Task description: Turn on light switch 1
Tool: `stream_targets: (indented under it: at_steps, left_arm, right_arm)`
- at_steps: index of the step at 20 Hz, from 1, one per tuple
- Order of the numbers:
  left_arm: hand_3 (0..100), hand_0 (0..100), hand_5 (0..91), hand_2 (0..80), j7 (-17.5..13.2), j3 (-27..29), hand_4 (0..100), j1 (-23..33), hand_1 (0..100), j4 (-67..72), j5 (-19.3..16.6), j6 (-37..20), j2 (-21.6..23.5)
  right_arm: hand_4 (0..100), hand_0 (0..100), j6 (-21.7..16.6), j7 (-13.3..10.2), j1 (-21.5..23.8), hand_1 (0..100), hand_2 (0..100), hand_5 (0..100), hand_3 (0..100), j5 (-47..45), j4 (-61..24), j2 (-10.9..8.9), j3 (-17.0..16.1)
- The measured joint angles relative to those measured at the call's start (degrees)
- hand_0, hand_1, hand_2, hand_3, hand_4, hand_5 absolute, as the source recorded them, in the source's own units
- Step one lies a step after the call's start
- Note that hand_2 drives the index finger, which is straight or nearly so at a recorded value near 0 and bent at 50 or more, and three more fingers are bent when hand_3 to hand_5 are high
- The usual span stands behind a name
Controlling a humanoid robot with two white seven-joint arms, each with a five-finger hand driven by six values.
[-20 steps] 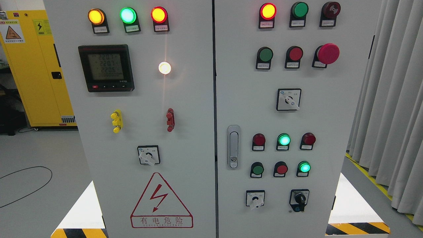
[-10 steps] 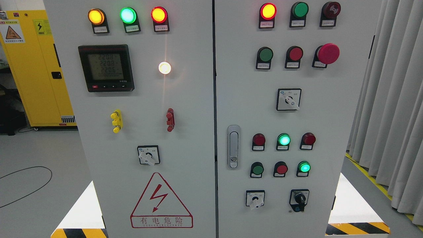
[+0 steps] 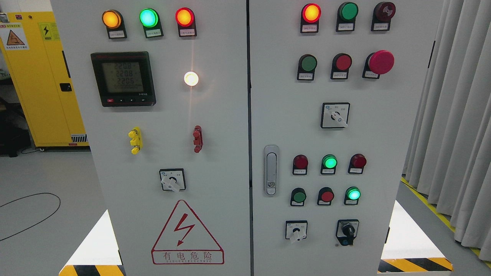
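Head view puts you square in front of a grey electrical cabinet (image 3: 222, 115) with two doors. Neither of your hands shows here, so you cannot tell whether the fingers are apart, together or clamped on anything, and places below are given by the cabinet alone.

The label plates are too small to read, so you cannot tell which control is light switch 1. On the left door, a white-knobbed rotary selector (image 3: 172, 180) sits just above the red warning triangle (image 3: 187, 234). Above it are a yellow terminal (image 3: 135, 140) and a red terminal (image 3: 197, 138), then a black digital meter (image 3: 123, 78) with a glowing white lamp (image 3: 191, 79) beside it. Amber, green and red lamps are lit along the top.

On the right door, an upper selector (image 3: 335, 115) sits below a row with a red mushroom button (image 3: 380, 62). Lower down, two rows of three round controls stand beside the door handle (image 3: 271, 170). The middle one of the upper row and the right one of the lower row glow green. Beneath them are a lower selector (image 3: 296, 231) and a black key switch (image 3: 347, 231).

A yellow cabinet (image 3: 42, 76) stands off to the left, and a grey curtain (image 3: 456, 115) hangs at the right.
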Motion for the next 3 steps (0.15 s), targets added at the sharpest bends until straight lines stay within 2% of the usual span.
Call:
stream_targets:
  at_steps: [3]
  left_arm:
    - [0,37,0.0,0.0,0.7,-0.8,0,-0.8,0,1.8,0.7,0.0,-0.1]
  right_arm:
    - [0,0,0.0,0.0,0.0,50,4,0,0,0.0,0.0,0.0,0.0]
